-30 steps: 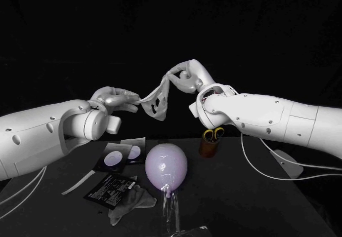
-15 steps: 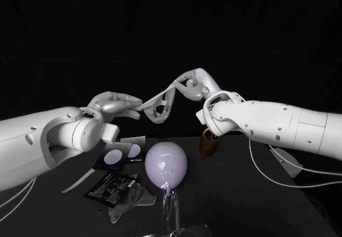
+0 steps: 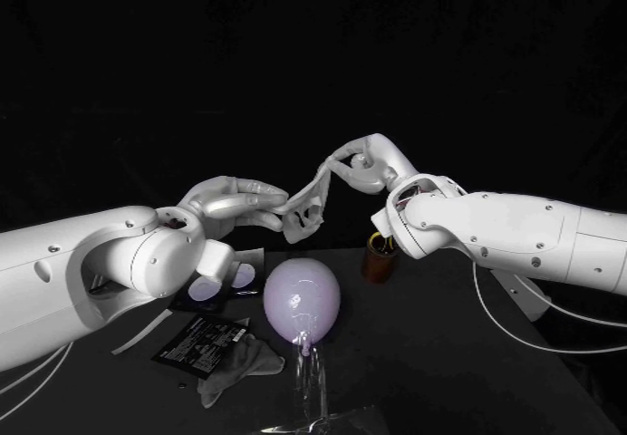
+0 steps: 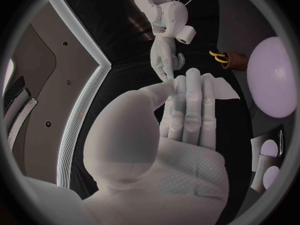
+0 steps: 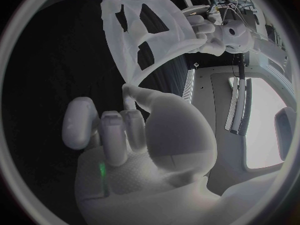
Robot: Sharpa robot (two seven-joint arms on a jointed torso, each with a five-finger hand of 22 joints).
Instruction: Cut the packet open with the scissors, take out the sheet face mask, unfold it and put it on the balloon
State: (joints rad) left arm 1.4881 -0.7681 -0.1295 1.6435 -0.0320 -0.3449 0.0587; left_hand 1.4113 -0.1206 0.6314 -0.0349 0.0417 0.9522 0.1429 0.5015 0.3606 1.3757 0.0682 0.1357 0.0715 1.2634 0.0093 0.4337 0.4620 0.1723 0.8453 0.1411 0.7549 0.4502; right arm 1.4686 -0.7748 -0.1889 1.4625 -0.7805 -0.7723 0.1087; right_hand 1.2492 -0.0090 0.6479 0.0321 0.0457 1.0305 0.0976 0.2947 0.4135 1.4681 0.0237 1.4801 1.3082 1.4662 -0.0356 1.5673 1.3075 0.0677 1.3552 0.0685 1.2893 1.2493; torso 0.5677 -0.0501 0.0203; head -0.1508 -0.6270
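A white sheet face mask [image 3: 304,201] hangs stretched in the air between my two hands, above the pale purple balloon [image 3: 303,301]. My left hand [image 3: 239,201] pinches one edge of the mask [image 4: 215,87]. My right hand [image 3: 363,163] pinches the other edge, higher up; the mask [image 5: 147,32] with its cut-outs spreads out beyond that hand's fingers [image 5: 115,130]. The yellow-handled scissors [image 3: 383,243] stand in a brown cup [image 3: 381,265] behind the balloon. The cut black packet [image 3: 200,343] lies on the table at the left.
A crumpled pale sheet [image 3: 239,367] lies beside the packet, and a second packet with round windows [image 3: 219,279] lies behind it. A white strip [image 3: 141,333] lies left of them. The balloon rests on a clear stand [image 3: 310,385].
Both hands have drawn closer together and moved a little right, so the mask now hangs narrower and more folded between them. The left arm has swung further in.
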